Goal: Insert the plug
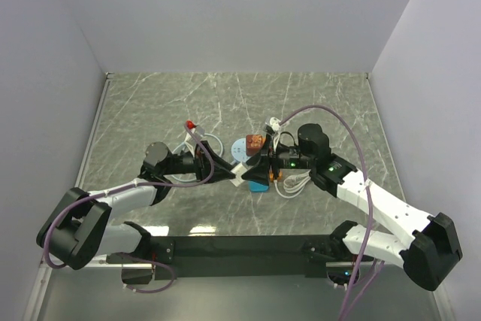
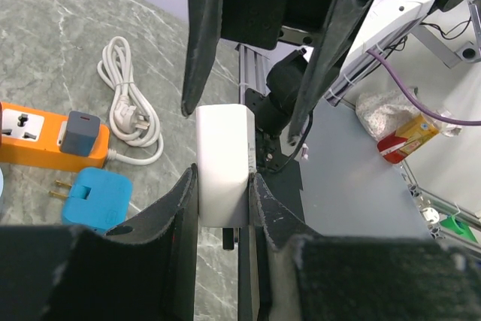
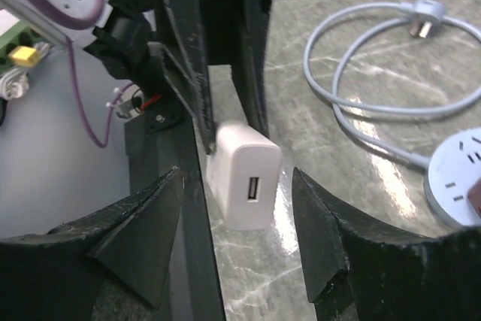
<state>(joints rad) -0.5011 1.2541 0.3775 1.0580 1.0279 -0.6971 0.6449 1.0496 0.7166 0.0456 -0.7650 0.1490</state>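
The left gripper (image 2: 223, 189) is clamped on the white charger (image 2: 223, 159), holding it off the worktop (image 2: 52, 28) on the blue-plug side of the orange power strip (image 2: 30, 137). The right gripper (image 3: 234, 219) stands with its jaws apart, one on each side of the charger body; the right wrist view shows gaps to both faces and the USB port turned toward that camera. The prongs are not visible.

The step in hand appears to be a handover to the right arm.

- The right jaws should meet the two free flat faces, clear of the left gripper's fingers (image 3: 252, 43).
- The left gripper should release only once that hold is firm; an early release would probably drop the charger near the blue plug (image 2: 94, 197), just beside the strip.
- On the strip, one socket already carries a grey adapter (image 2: 81, 131); the socket beside it is free.
- The coiled white cable (image 2: 131, 107) lies to the right of the strip and should be avoided.
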